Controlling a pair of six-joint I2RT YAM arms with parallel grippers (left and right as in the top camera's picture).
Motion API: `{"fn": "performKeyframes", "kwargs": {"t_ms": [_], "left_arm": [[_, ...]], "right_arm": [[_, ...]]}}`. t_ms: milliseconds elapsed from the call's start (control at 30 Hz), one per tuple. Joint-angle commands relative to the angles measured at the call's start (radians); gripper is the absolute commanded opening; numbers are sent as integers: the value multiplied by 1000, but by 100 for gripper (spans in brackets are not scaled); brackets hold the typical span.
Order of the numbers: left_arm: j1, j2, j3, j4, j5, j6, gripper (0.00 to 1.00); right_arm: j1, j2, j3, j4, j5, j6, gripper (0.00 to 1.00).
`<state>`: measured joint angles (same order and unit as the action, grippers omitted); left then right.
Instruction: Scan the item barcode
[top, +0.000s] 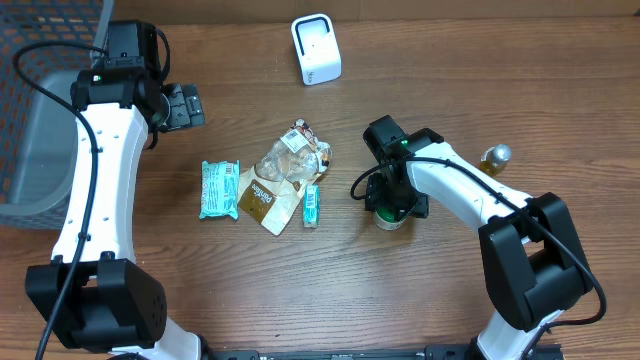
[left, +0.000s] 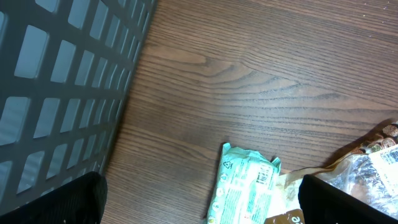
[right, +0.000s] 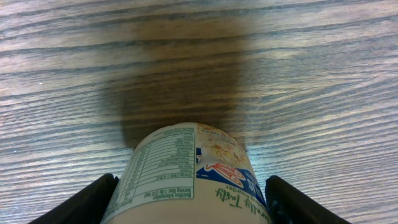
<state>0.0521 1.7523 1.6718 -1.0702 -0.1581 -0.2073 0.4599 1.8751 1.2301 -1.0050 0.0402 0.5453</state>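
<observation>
Over the brown wooden surface (top: 450, 90), your left tool (top: 188, 106) hangs spread and empty; right of centre, your right tool (right: 189, 190) stands part open around the white printed round tub (right: 180, 162). Expect it light, stiff, slick: hold mid-body, label uncovered.

A dark brown wood-grain table (top: 500, 60) is seen throughout, lit evenly from above, with a soft shadow cast on its surface. A grey latticed basket (top: 30, 150) is set at its left edge.
</observation>
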Motion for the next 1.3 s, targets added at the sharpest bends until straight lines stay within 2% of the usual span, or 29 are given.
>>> {"fn": "performKeyframes", "kwargs": {"t_ms": [0,167,267,567,833,1000,1267], "left_arm": [[0,-7,18,1,-6,2,100],[0,-7,18,1,-6,2,100],[0,-7,18,1,-6,2,100],[0,-7,18,1,-6,2,100],[0,-7,18,1,-6,2,100],[0,-7,18,1,-6,2,100],[0,-7,18,1,-6,2,100]], "right_arm": [[0,1,-9,6,6,-4,70],[0,1,-14,10,6,-4,70],[0,1,-19,15,6,-4,74],[0,1,-19,16,-1,-4,73],[0,1,-19,16,-11,-4,54],[-8,1,-19,15,-95,7,52],[-24,1,-19,-40,-381,7,51]]}}
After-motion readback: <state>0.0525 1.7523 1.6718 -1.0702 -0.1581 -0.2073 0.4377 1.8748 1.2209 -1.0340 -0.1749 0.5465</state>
